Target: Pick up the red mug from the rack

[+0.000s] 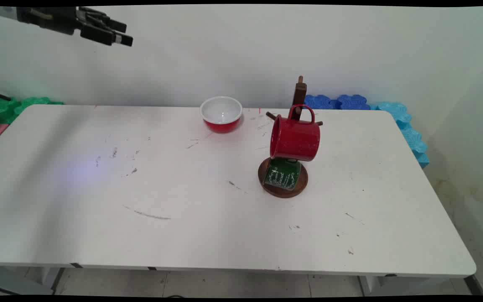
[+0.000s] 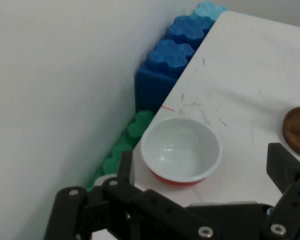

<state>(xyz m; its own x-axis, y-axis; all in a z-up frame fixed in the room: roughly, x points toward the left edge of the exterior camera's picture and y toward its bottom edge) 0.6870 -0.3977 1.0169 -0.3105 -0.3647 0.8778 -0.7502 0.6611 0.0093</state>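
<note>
surface [image 1: 183,235]: white, scuffed | gripper [image 1: 120,35]: raised at upper left, fingers [image 2: 285,167] spread apart, holding nothing | wooden mug stand [image 1: 299,94]: right of centre, round base on surface | red mug [image 1: 295,138]: hangs from stand peg | green mug [image 1: 282,174]: tilted on stand base beneath red mug | red bowl [image 1: 221,114]: white inside, near far edge, left of stand

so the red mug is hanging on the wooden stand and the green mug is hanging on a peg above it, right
Not quite. The red mug does hang on the wooden stand, but the green mug is below it, not above: it sits tilted over the stand's round base, under the red one. Whether it hangs from a peg is hidden. The main view shows this.
</note>
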